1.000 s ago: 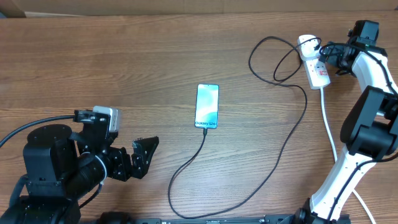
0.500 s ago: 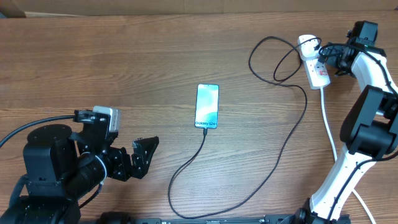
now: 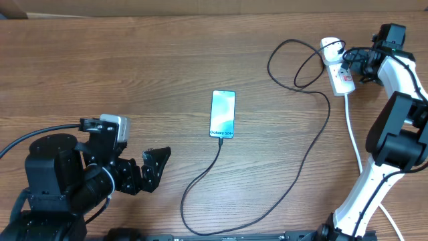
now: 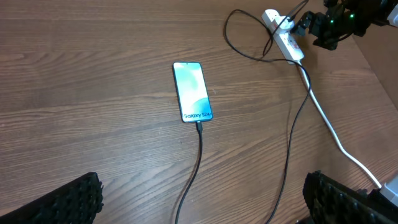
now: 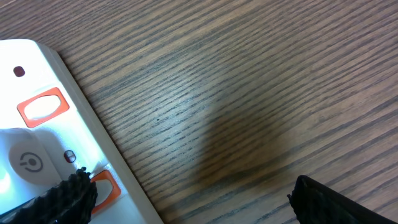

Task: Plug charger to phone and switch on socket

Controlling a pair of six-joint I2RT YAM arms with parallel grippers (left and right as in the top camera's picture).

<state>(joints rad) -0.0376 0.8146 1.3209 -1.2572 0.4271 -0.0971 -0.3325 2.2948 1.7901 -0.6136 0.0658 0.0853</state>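
**Operator:** Where is the work standing?

**Technician:** The phone [image 3: 223, 114] is lying face up mid-table. The charger [image 3: 314, 144] is looping from the phone's near end to the socket [image 3: 338, 67] at the far right. Its connector tip [image 3: 220, 140] appears to be sitting in the phone, so I am treating the switch as the step in hand.

**Operator:** What are the tools holding?

**Technician:** Nothing. The left gripper [image 3: 148, 171] is hanging spread wide, well apart from the phone. The right gripper [image 5: 199, 199] is hovering low over the socket, jaws spread, with one fingertip [image 5: 68, 196] overlapping the strip's edge.

**Operator:** How should the press be made?

**Technician:** Centre one fingertip over a red-framed switch [image 5: 42, 104] and push straight down. The strip is probably light, so a slanted push is risking sliding it and tugging the cable. Which switch is serving the occupied outlet, I cannot tell.
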